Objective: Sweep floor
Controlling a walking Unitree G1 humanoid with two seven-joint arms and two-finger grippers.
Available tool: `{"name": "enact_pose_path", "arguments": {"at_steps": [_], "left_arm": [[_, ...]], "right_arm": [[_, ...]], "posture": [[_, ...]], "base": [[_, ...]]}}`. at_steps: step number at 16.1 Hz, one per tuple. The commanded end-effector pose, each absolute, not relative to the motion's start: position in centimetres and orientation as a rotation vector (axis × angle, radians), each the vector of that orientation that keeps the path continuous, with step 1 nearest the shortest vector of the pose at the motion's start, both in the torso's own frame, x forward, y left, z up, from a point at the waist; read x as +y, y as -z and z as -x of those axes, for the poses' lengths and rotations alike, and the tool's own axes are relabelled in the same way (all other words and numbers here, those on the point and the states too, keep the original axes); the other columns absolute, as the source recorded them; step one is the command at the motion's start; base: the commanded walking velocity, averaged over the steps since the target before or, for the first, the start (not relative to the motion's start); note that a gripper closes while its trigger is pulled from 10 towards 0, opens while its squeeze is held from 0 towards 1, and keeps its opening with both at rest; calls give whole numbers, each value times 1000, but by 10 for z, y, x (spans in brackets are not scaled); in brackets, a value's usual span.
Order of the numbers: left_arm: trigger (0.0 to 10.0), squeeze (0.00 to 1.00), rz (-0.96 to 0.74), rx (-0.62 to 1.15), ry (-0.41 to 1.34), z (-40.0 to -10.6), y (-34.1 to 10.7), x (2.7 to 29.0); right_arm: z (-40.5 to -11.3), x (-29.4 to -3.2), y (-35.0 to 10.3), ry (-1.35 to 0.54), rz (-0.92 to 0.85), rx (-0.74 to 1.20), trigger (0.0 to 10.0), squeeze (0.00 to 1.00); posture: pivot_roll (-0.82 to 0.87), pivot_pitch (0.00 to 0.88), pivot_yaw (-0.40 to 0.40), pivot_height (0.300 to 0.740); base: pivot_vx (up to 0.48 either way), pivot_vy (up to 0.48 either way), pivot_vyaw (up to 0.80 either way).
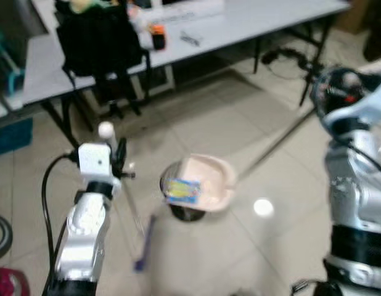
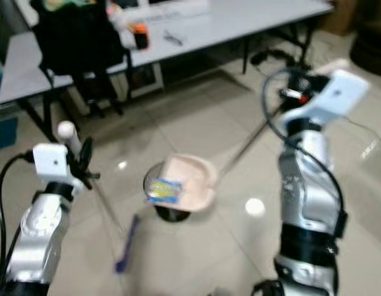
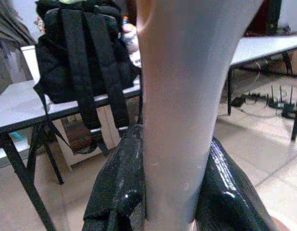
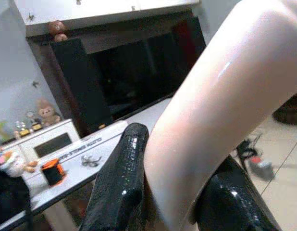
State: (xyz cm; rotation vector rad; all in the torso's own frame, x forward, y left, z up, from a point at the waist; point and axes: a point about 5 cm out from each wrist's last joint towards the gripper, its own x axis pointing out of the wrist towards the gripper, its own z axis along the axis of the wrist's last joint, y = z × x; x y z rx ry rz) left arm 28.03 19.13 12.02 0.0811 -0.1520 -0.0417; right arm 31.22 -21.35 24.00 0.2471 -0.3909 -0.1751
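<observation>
Tiled floor runs out from a long white surface carrying a black backpack, and over a black wastebasket sits your pink dustpan with a blue and yellow wrapper at its lip. Your left gripper is clamped on the broom handle, whose blue end rests low beside the pan, while your right gripper is clamped on the dustpan's long handle. Both handles look stiff, light and glossy, so likely slippery; hold firmly mid-shaft.
</observation>
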Motion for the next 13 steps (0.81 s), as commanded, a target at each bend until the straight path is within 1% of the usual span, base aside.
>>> {"name": "enact_pose_path", "arguments": {"at_steps": [1,4,13], "left_arm": [[10000,0,-110,-175,28,-280,-127,198],[10000,0,-113,-166,41,-281,-126,197],[10000,0,-103,-135,64,-281,-122,195]], "right_arm": [[-310,-206,-253,147,-277,-463,10000,0],[-309,-211,-254,167,-270,-469,10000,0],[-311,-223,-255,233,-273,-488,10000,0]], "posture": [[-2,63,86,740],[-4,67,90,740],[-3,71,91,740]], "base": [[420,0,0],[408,0,0],[0,0,0]]}}
